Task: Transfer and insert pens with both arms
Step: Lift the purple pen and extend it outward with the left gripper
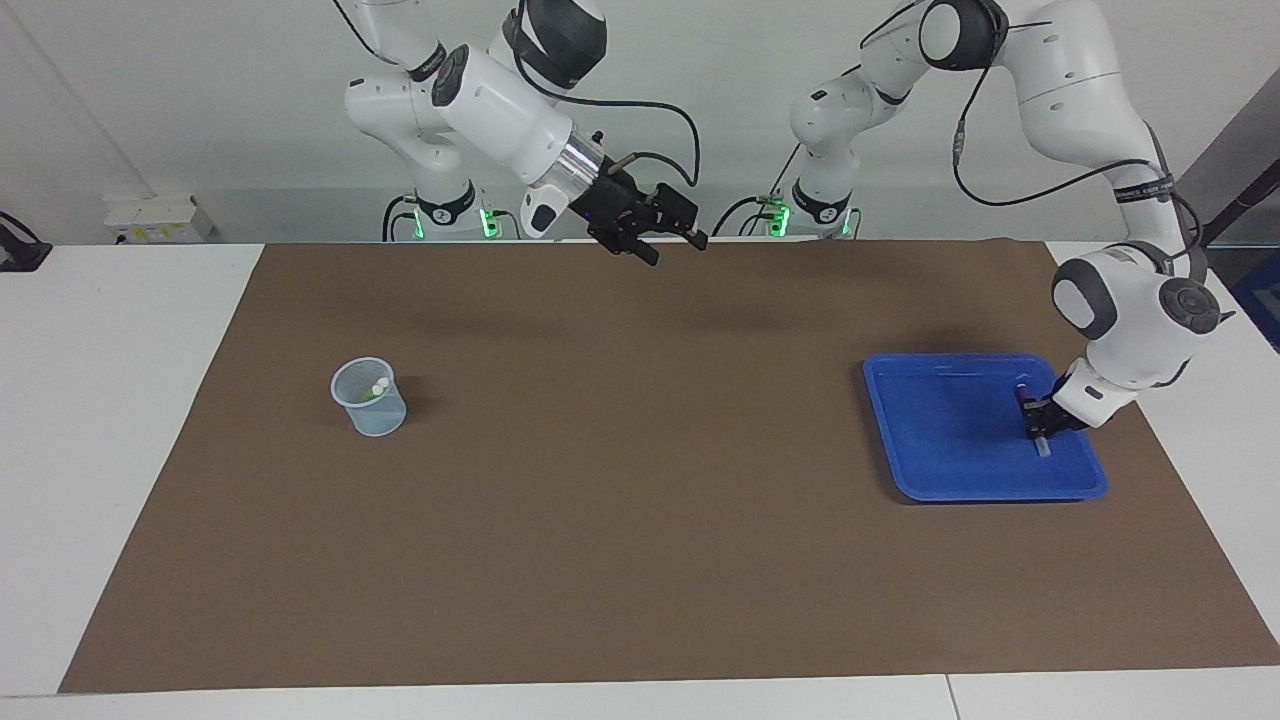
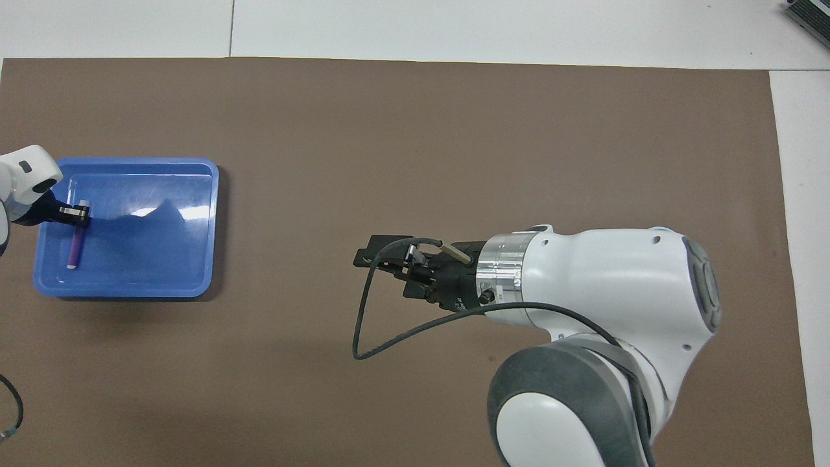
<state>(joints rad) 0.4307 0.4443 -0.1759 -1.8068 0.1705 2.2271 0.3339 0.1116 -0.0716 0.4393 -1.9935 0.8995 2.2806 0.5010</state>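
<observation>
Nearest the robots, our right gripper [image 1: 668, 232] waits open and empty above the mat's [image 1: 640, 500] robot-side edge. Farther out, at our left arm's end, the left gripper [image 1: 1037, 419] is shut on the purple pen [image 2: 76, 246] inside the blue tray [image 1: 940, 480]. The pen's long axis runs near-to-far, so we judge it must travel toward the cup [image 1: 370, 398], which already holds pens.

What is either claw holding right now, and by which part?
The left claw is shut on the purple pen in the blue tray, near its pale-tipped end. The right claw holds nothing.
</observation>
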